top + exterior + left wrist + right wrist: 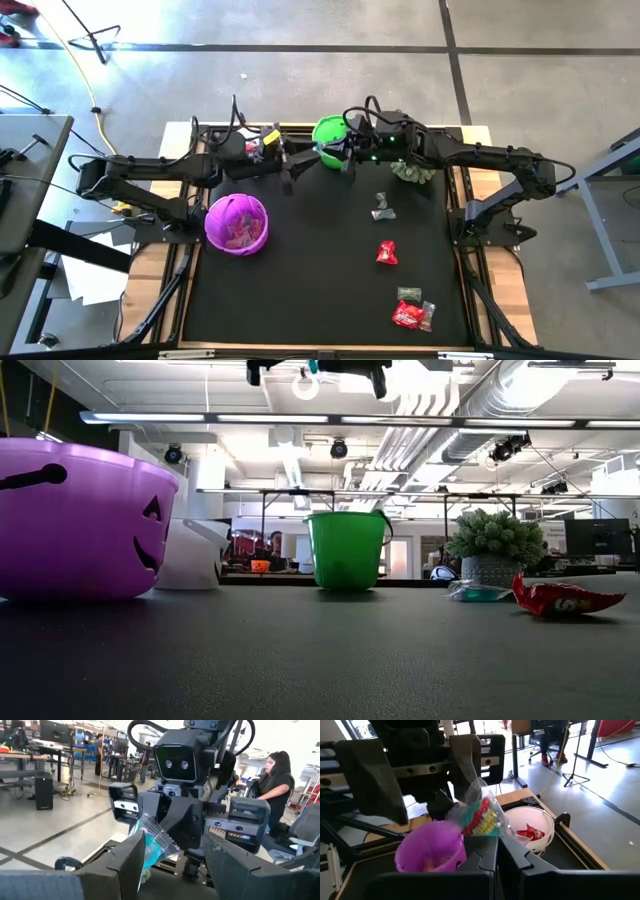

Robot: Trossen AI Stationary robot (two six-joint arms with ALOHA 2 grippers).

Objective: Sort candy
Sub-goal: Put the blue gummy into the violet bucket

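The black table carries everything, and both arms are raised over its far edge, meeting beside the green bucket. The purple pumpkin bucket stands on the left side of the table, with wrapped pieces seen inside it; a white bucket holding red pieces is seen beyond it from the right wrist. A spiky green plant stands in the far right corner.

The left hand is held spread and empty, facing the right hand, which is pressed together on the corner of a clear-wrapped teal and yellow candy; the packet dangles from that pinch. More candy lies loose on the right half of the table: a silvery piece, a red one and a small cluster near the front.

These packets are judged light, soft and crinkly, with slippery film. They are best taken by a flat sealed edge, gripped firmly enough that the wrapper is not pulled free.
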